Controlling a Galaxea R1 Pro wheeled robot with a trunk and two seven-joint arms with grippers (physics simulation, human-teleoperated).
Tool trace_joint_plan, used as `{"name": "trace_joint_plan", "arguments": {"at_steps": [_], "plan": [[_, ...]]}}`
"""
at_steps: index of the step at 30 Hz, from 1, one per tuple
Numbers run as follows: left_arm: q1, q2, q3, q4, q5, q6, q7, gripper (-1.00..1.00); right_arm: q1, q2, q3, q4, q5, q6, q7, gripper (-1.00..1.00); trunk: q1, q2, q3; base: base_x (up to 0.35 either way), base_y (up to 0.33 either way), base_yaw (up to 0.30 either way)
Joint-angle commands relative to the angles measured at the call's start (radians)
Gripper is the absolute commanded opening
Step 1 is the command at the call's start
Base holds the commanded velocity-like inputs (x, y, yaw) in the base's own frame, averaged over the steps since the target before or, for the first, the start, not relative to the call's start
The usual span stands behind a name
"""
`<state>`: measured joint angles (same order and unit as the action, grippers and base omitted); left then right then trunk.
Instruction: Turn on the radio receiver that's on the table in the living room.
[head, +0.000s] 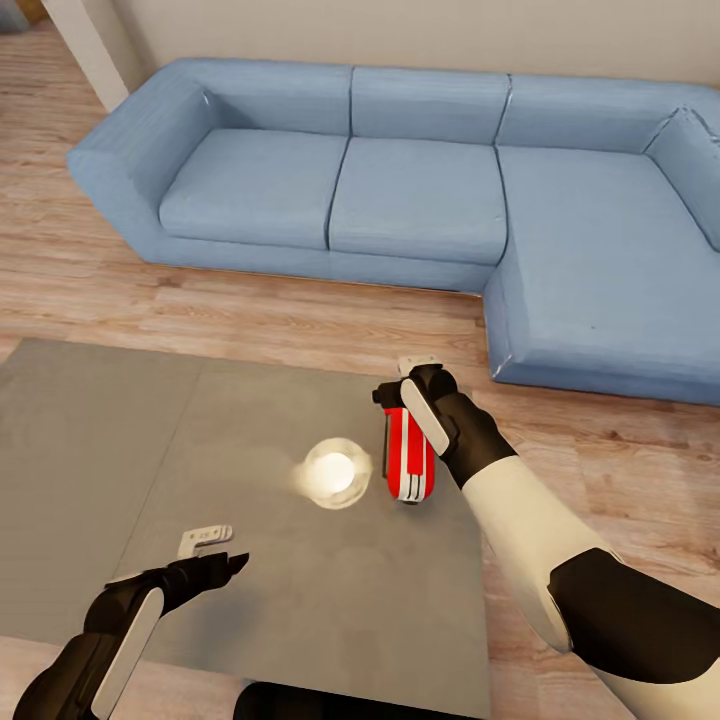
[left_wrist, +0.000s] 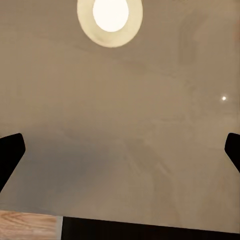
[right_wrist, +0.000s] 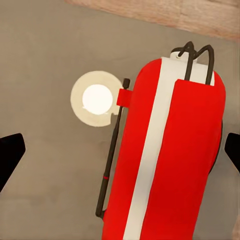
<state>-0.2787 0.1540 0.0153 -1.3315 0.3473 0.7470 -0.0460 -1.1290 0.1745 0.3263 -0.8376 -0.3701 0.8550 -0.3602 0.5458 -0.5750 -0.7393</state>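
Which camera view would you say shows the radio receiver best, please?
The right wrist view: the radio receiver fills much of it, with white stripe, black antenna and wire handle clear. The head view shows it smaller, partly behind the right end effector. The left wrist view faces the table.

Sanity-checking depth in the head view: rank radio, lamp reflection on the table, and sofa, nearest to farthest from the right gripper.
1. Radio receiver: right under the right gripper, near the table's right edge.
2. Lamp reflection: on the tabletop, just left of the radio.
3. Blue sofa: across the wood floor, beyond the table.
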Motion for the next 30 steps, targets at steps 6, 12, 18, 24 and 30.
{"name": "trace_joint_plan", "arguments": {"at_steps": [6, 12, 18, 24, 30], "plan": [[0.0, -0.001, 0.0, 0.0, -0.001, 0.0, -0.001, 1.0, 0.0, 0.0, 0.0, 0.0, -0.001, 0.005, -0.003, 1.0, 0.0, 0.0, 0.0, 0.0, 0.0, 0.0], [0.0, -0.001, 0.0, 0.0, 0.001, 0.0, -0.001, 1.0, 0.0, 0.0, -0.001, 0.002, 0.0, 0.005, -0.004, 1.0, 0.0, 0.0, 0.0, 0.0, 0.0, 0.0], [0.0, -0.001, 0.0, 0.0, 0.001, 0.0, 0.0, 1.0, 0.0, 0.0, -0.002, 0.017, 0.001, -0.003, -0.02, 1.0, 0.0, 0.0, 0.0, 0.0, 0.0, 0.0], [0.0, -0.001, 0.0, 0.0, 0.0, 0.0, 0.0, 1.0, 0.0, 0.0, -0.003, 0.158, -0.001, -0.062, -0.093, 1.0, 0.0, 0.0, 0.0, 0.0, 0.0, 0.0], [0.0, -0.001, 0.0, 0.0, -0.001, 0.0, 0.0, 1.0, 0.0, 0.0, 0.0, 0.211, -0.004, -0.102, -0.095, 1.0, 0.0, 0.0, 0.0, 0.0, 0.0, 0.0]]}}
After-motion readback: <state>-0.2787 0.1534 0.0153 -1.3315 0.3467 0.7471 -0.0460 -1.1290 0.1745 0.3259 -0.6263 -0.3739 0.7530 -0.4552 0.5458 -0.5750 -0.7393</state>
